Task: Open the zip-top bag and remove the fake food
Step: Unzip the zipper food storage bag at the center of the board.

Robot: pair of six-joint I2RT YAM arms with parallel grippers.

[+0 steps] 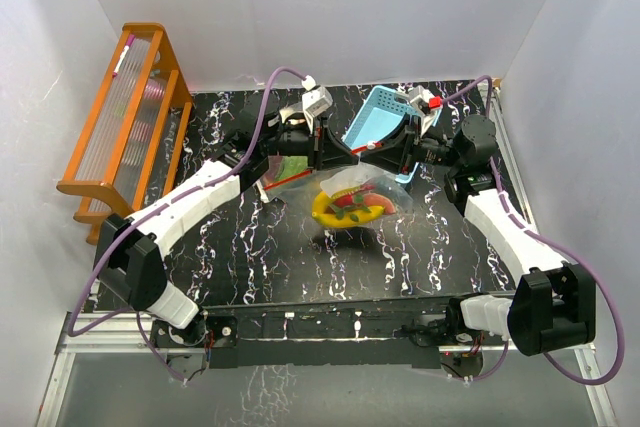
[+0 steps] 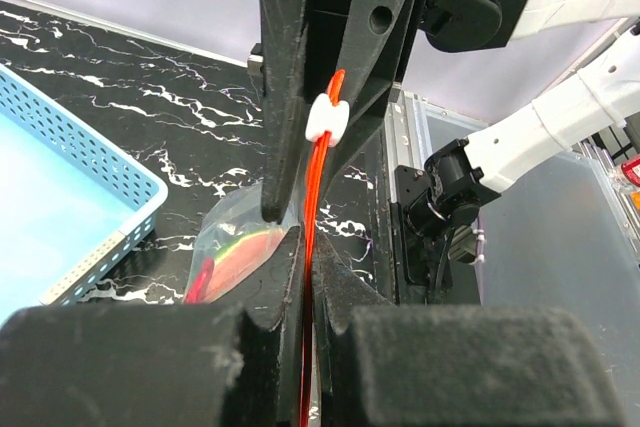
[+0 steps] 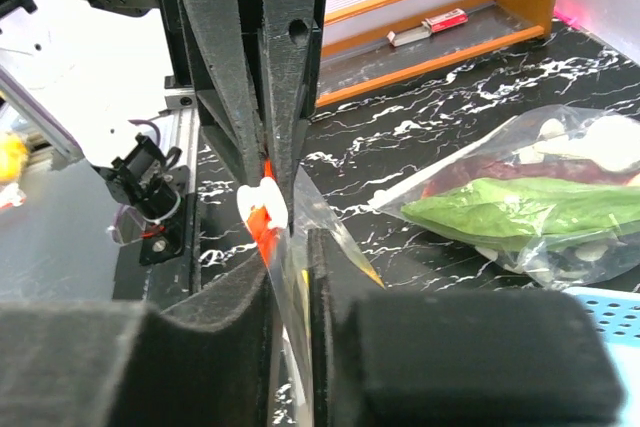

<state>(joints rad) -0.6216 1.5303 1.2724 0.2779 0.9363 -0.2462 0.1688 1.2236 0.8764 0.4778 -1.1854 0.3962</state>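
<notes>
A clear zip-top bag (image 1: 352, 199) hangs between both grippers above the table. Inside it I see fake food: a yellow banana (image 1: 332, 209) and a red chilli (image 1: 352, 213). My left gripper (image 1: 335, 152) is shut on the bag's red zip strip (image 2: 318, 177), and in the left wrist view (image 2: 307, 247) the strip runs straight between its pads. My right gripper (image 1: 376, 151) is shut on the bag's top film, seen in the right wrist view (image 3: 290, 247). The white slider (image 2: 327, 119) sits on the strip between the two grippers, also in the right wrist view (image 3: 262, 205).
A light-blue basket (image 1: 378, 115) stands tilted behind the grippers, also in the left wrist view (image 2: 60, 207). A second clear bag (image 3: 520, 212) with a green leafy piece lies on the table under the left arm (image 1: 290, 164). An orange wooden rack (image 1: 125, 117) stands at the far left.
</notes>
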